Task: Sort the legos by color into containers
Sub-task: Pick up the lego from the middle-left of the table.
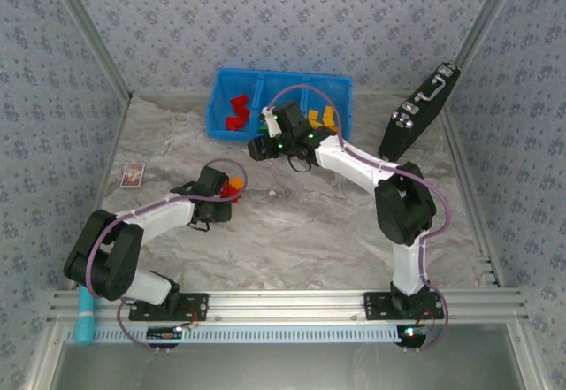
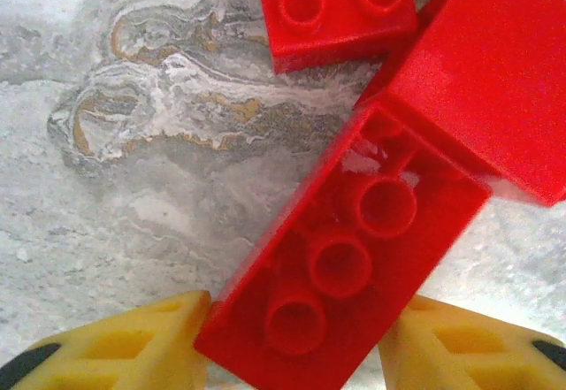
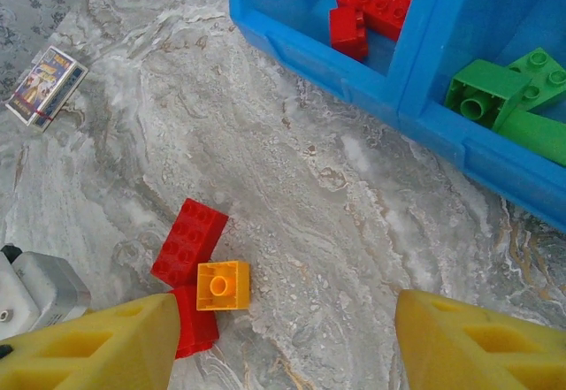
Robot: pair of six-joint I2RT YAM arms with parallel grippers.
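My left gripper [image 2: 296,355] is closing on a red lego [image 2: 354,257] that lies hollow side up on the marble table; a yellow finger is at each of its long sides. Two more red legos [image 2: 340,10] lie just beyond it. In the right wrist view this small cluster shows red legos [image 3: 188,241] and one orange lego [image 3: 222,285]. My right gripper [image 3: 283,346] hangs open and empty above the table in front of the blue containers [image 3: 354,72]. Red legos [image 3: 371,5] lie in the left compartment, green ones [image 3: 513,98] in the middle, orange-yellow ones [image 1: 323,116] in the right.
A small printed card [image 1: 133,174] lies at the left of the table. A black case [image 1: 420,111] leans against the right wall. Bare marble lies between the lego cluster [image 1: 232,187] and the bin [image 1: 221,129].
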